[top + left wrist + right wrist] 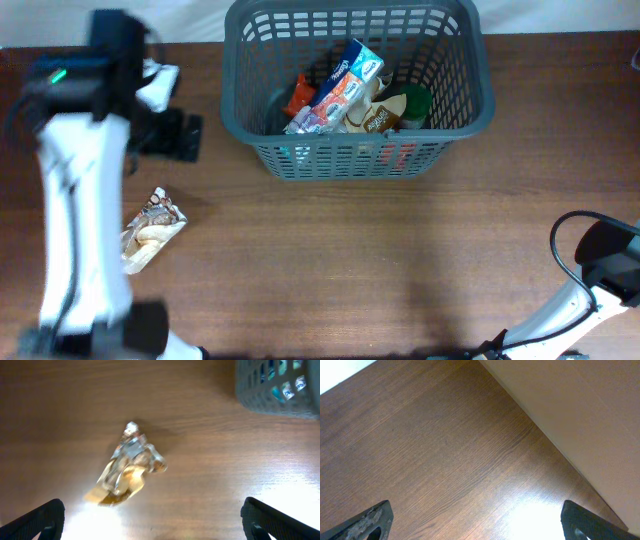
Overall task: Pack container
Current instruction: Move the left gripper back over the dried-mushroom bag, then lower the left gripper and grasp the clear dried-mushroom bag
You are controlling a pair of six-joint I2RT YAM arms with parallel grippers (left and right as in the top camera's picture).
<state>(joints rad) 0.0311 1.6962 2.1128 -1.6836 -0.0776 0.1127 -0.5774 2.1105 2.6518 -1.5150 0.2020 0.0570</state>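
Basket point(356, 158): sits at the far middle of the table point(400, 260), with groceries already inside. Stiff lattice plastic, probably light enough to slide if you bump it; steady it by the rim.
Packet point(127, 467): lies loose near your left arm. Crinkly, soft, likely slippery; pinch its bunched middle.
Left gripper point(152, 515): wide, empty, above the packet.
Right gripper point(475, 515): wide, empty, over bare wood.
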